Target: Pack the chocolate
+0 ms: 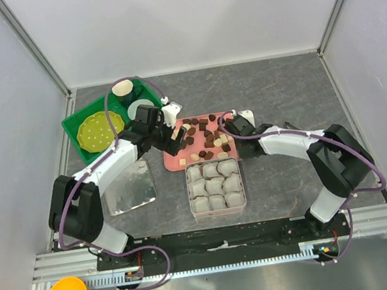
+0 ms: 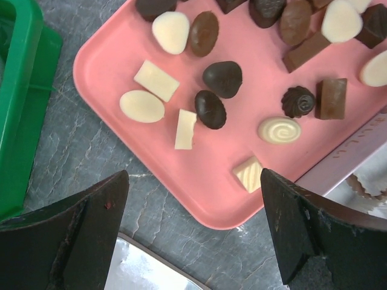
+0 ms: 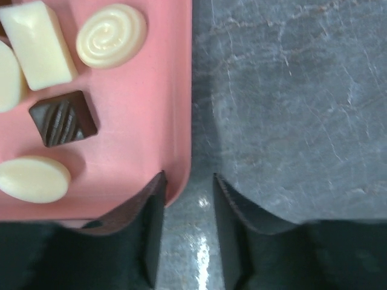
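The chocolate (image 1: 206,134), dark brown and cream-white pieces, lies spread on a pink tray (image 1: 174,161). My left gripper (image 2: 193,229) hangs open over the tray's near left corner (image 2: 199,175). Nothing is between its fingers, and a white ridged piece (image 2: 248,173) lies just ahead of the right finger. My right gripper (image 3: 188,177) is at the tray's right edge (image 3: 139,121) with its jaws apart. One finger overlaps the rim and the other is over bare table. A dark ridged square (image 3: 63,118) and a white spiral piece (image 3: 111,35) lie near it.
A square metal tin (image 1: 189,189) lined with grey paper cups stands just in front of the tray. Its shiny lid (image 1: 128,187) lies flat to the left. A green basket (image 1: 102,118) at the back left holds a yellow-green plate (image 1: 95,130) and a white cup (image 1: 124,88).
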You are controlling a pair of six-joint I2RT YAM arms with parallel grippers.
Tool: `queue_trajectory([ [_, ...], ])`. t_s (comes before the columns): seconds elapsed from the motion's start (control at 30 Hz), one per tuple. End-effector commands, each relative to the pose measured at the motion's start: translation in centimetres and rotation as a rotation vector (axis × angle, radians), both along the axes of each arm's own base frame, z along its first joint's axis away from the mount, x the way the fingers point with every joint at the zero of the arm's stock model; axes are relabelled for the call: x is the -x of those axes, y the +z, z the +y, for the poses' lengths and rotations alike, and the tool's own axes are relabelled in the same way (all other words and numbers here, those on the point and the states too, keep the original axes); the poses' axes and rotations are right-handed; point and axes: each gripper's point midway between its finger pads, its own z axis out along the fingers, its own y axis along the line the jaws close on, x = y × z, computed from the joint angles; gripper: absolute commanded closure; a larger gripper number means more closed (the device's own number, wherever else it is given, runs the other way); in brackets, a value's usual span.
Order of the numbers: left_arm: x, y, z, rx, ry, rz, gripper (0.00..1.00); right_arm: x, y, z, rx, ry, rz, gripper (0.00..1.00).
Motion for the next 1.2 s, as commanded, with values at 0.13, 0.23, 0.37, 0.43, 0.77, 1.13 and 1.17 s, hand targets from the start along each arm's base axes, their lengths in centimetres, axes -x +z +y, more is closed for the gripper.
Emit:
queue_trajectory([
  [0.13, -1.0, 2.1, 2.8, -0.045, 0.081, -0.079, 0.01, -0.9, 4.3, -3.8, -0.006, -0.098, -0.016, 0.50],
  [0.23, -1.3, 1.8, 4.7, -0.067, 0.122, -0.072, 0.01, -1.9, 5.6, -7.3, 0.010, -0.178, -0.044, 0.50],
  [0.37, -1.2, 1.3, 6.4, -0.077, 0.139, -0.055, 0.03, -2.3, 6.0, -13.3, 0.050, -0.336, -0.057, 0.49],
  [0.43, -1.0, 1.4, 6.9, -0.072, 0.145, -0.051, 0.03, -2.3, 6.1, -15.2, 0.096, -0.383, -0.068, 0.48],
  [0.77, -0.3, 2.3, 6.5, -0.047, 0.125, -0.045, 0.03, -2.9, 5.1, -17.9, 0.239, -0.436, -0.051, 0.50],
  [1.13, 0.4, 2.6, 6.5, -0.036, 0.115, -0.043, 0.03, -3.0, 4.0, -19.1, 0.295, -0.449, -0.021, 0.51],
  [1.17, 0.4, 2.7, 6.5, -0.036, 0.114, -0.046, 0.03, -3.1, 3.8, -19.1, 0.292, -0.449, -0.015, 0.51],
])
